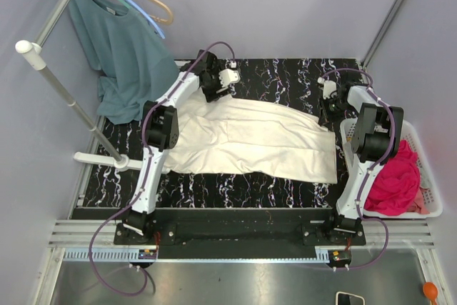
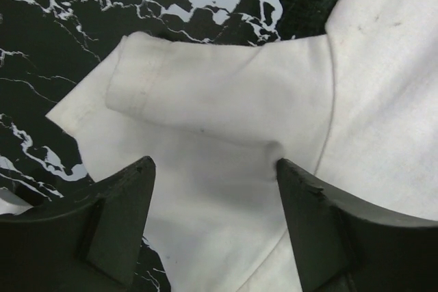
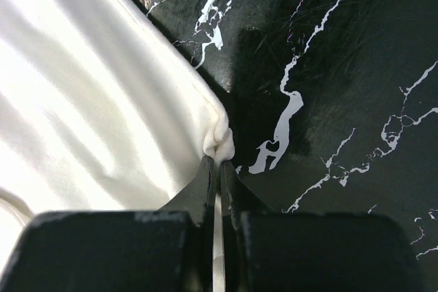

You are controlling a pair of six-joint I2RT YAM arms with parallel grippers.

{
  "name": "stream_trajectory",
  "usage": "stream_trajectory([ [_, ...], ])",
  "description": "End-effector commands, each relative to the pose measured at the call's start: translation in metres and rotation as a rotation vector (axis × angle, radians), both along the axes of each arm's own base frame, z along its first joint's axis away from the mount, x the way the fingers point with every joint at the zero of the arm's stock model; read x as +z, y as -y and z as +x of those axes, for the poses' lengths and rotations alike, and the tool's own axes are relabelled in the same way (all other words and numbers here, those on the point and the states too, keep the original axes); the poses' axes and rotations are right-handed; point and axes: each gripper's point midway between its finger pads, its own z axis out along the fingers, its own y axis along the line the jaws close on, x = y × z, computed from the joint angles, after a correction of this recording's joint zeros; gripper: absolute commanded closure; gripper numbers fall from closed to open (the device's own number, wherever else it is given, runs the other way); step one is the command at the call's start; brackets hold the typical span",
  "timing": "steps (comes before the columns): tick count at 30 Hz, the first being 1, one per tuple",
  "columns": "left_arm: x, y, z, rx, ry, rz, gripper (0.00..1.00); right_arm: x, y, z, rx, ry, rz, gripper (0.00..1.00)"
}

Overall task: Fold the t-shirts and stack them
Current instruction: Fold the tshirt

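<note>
Though well begun on the cream t-shirt (image 1: 250, 141), looks early in the task as a whole: lies spread long and rumpled across the black marble table (image 1: 285, 76), perhaps folded once lengthwise, yet nowhere near a small rectangle. Shows no stack anywhere. Leaves, by this reckoning, the sleeve (image 2: 205, 94) to tuck in, the body to fold down, and then the pink t-shirt (image 1: 393, 176) to fetch from the white basket (image 1: 427, 194) by the right arm and treat likewise. Cannot say whether the teal shirt (image 1: 121, 48) on the hanger counts in the job. As to pose: reaches far forward with the left gripper (image 2: 213, 169), wrist tipped down over the shirt's far left corner, jaws spread wide and gripping nothing. Finds the short sleeve between them and just ahead of the tips, flat and doubled partly over itself, with bare marble beyond it and off to the left finger's side. Stretches to the opposite end with the right gripper (image 3: 219, 162), jaws pressed together on a small bunched corner of the cream hem, right at the tips. Has smooth ridged cloth running off to the left of those jaws and only bare table to their right. Brackets the shirt's far edge end to end with the two grippers, both well out toward the back of the table.
</note>
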Motion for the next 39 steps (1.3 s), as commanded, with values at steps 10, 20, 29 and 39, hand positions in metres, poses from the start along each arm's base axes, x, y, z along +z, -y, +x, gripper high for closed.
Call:
stream_trajectory([
  [10,-0.029,-0.007,-0.040,-0.127,-0.077,0.133,0.67,0.001,-0.009,-0.013,0.022,-0.034,0.007,1.00],
  [20,-0.014,0.000,-0.043,-0.125,-0.059,0.124,1.00,0.000,-0.009,-0.018,0.026,-0.041,0.004,1.00],
  [29,0.049,0.007,-0.004,-0.025,0.149,0.046,0.36,0.002,-0.011,-0.018,0.019,-0.033,0.011,1.00],
  [39,0.057,0.016,0.056,0.048,0.368,0.013,0.01,-0.002,-0.012,-0.021,0.021,-0.041,0.009,1.00],
])
